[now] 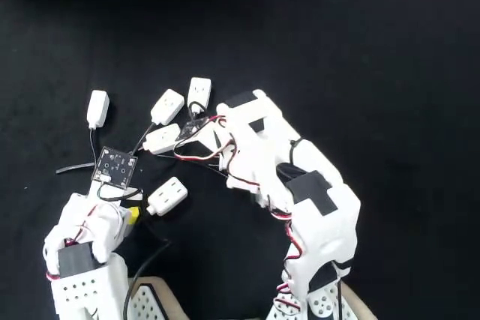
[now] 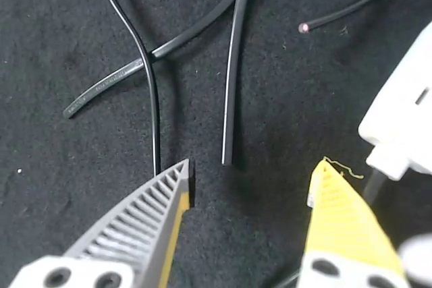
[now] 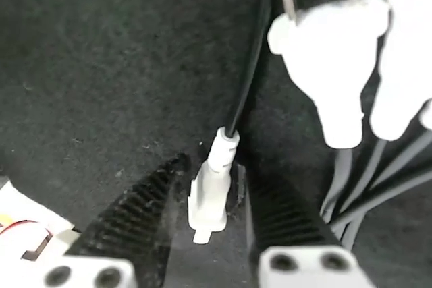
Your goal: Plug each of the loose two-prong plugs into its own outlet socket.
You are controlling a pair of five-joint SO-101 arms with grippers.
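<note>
While the left gripper point(image 2: 255, 165) hangs over black cables point(image 2: 233, 65), fingers apart, the right gripper point(image 3: 212, 164) straddles a white connector point(image 3: 208, 200). Its fingers stand apart, not clamped.

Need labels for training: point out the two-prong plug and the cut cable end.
two-prong plug point(image 3: 331, 65): right wrist view, white body behind the prongs.
cut cable end point(image 2: 227, 156): left wrist view, tip of the black cable.

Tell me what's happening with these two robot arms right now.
The right gripper has its jaws on either side of a small white plug on a black cable. Slight gaps show, so it is not clamped. A two-prong plug lies loose beside it. The left gripper hangs open over loose cables, with a white socket nearby.
</note>
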